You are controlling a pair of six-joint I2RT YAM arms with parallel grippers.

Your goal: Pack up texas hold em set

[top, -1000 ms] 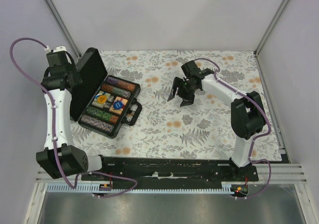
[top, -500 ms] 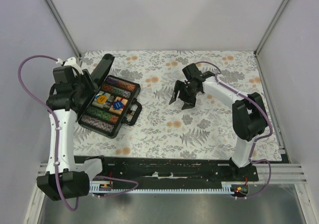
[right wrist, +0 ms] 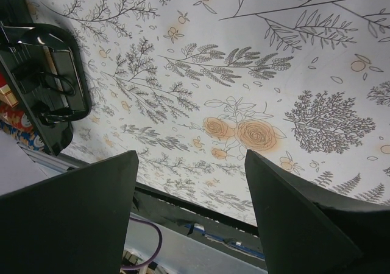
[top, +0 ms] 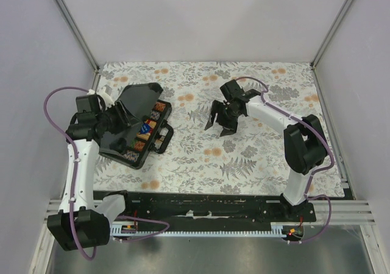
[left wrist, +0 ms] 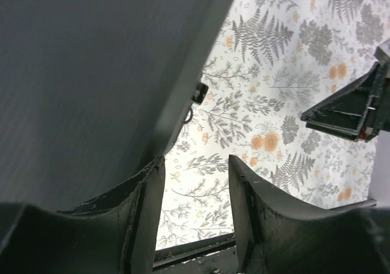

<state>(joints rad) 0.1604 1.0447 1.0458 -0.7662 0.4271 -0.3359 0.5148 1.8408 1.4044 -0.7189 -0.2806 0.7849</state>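
The black case (top: 131, 154) of the texas hold em set lies at the table's left, its lid (top: 135, 106) tilted about halfway down over the tray. Under the lid's edge I see striped chips (top: 156, 111), coloured pieces (top: 146, 128) and the handle (top: 163, 139) at the right. My left gripper (top: 113, 120) is behind the lid. In the left wrist view the left gripper (left wrist: 195, 161) is open, one finger (left wrist: 146, 195) against the lid (left wrist: 91, 73), nothing between the fingers. My right gripper (top: 218, 125) hangs open over the mid table. The right gripper (right wrist: 190, 155) holds nothing; the case (right wrist: 49, 103) shows at the left.
The floral tablecloth (top: 244, 158) covers the table. Pale walls and metal uprights (top: 73, 27) close in the left, back and right. A black rail (top: 213, 204) carrying both arm bases runs along the near edge. The right gripper (left wrist: 347, 106) shows in the left wrist view.
My left arm has swung right and down, pushing the lid from wide open to about halfway over the tray. The right gripper has barely shifted.
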